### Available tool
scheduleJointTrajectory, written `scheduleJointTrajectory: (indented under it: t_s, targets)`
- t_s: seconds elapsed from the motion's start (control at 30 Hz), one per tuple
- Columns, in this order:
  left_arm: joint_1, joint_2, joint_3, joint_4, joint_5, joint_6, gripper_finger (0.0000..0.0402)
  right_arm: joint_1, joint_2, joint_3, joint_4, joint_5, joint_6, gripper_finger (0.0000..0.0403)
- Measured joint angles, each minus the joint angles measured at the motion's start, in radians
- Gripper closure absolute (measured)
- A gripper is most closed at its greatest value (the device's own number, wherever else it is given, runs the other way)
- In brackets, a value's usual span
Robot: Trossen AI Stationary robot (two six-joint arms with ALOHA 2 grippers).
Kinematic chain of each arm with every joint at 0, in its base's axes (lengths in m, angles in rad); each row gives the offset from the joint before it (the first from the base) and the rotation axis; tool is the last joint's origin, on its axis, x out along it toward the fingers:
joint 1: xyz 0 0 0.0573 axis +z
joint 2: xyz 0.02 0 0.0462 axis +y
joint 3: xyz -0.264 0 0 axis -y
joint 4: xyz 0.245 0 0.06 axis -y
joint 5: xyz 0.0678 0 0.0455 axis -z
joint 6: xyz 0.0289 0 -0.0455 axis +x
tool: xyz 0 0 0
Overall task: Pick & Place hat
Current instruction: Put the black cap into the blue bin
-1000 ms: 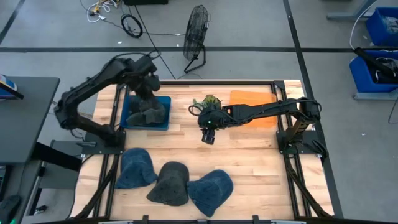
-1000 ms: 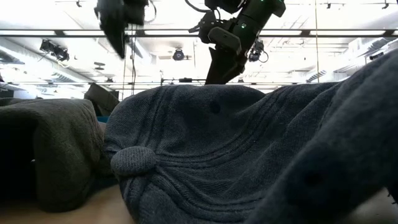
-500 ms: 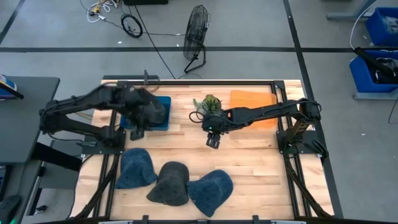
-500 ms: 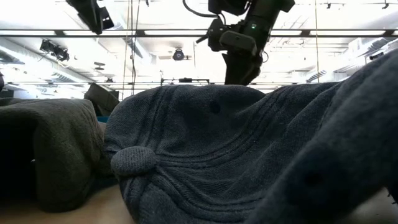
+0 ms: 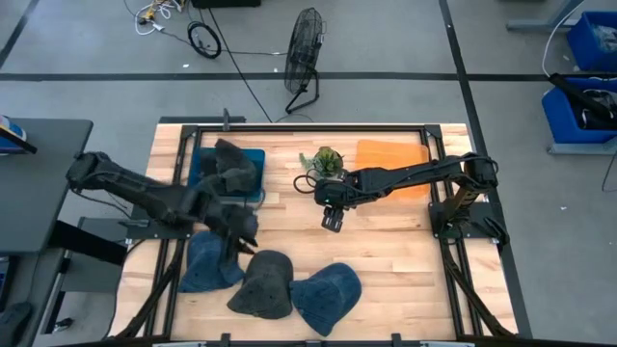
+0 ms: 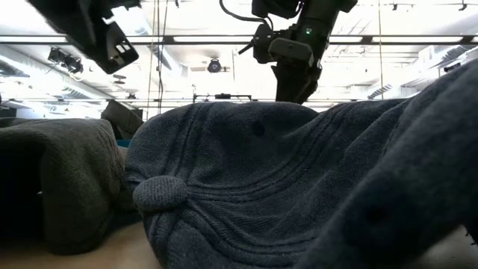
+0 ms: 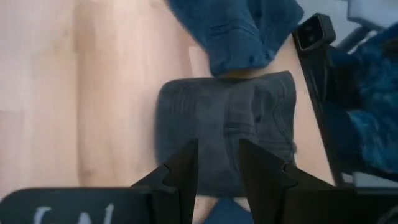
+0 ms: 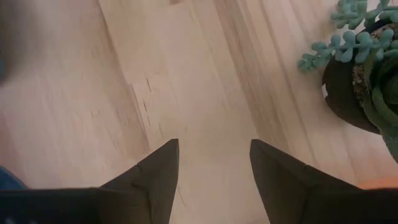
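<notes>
Three hats lie in a row along the table's near edge: a blue one (image 5: 210,260), a dark grey one (image 5: 262,282) and another blue one (image 5: 328,286). More dark hats (image 5: 227,164) are piled on a blue tray (image 5: 253,185) at the far left. My left gripper (image 5: 236,231) hangs open above the near row, and its wrist view looks down on the dark grey hat (image 7: 227,140) between the fingers, with the blue hat (image 7: 242,31) beyond. My right gripper (image 5: 332,220) is open over bare wood at mid table, holding nothing.
A potted plant (image 5: 326,159) and an orange mat (image 5: 393,159) sit at the far right, the plant just beyond my right gripper (image 8: 214,168). Bare wood lies between the tray and the near hats. The hats fill the foreground of the low view (image 6: 254,187).
My left arm has swung from over the blue tray toward the table's near edge and now hangs above the row of hats. My right gripper has shifted a little toward the near edge. The hats have stayed where they were.
</notes>
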Motion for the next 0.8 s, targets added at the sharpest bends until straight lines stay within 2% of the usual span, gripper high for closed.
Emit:
scheduleJointTrajectory:
  t_s: [0.1,0.17,0.47,0.57,0.8]
  targets:
    - [-0.081,0.034,-0.004,0.022,-0.110,-0.028,0.0285,0.000,0.000,0.000,0.002,0.000,0.000,0.0199]
    - [-0.112,0.067,-0.004,0.039,-0.148,-0.047,0.0285,0.000,0.000,0.000,0.002,0.000,0.000,0.0199]
    - [-0.185,0.214,-0.005,0.053,-0.159,-0.067,0.0279,0.000,0.000,0.000,0.018,0.000,0.002,0.0199]
    - [-0.213,0.255,-0.005,0.054,-0.158,-0.079,0.0263,0.000,0.000,0.000,0.020,0.000,0.003,0.0199]
    - [-0.242,0.273,-0.003,0.083,-0.158,-0.154,0.0196,0.000,0.000,0.000,0.029,0.000,0.003,0.0199]
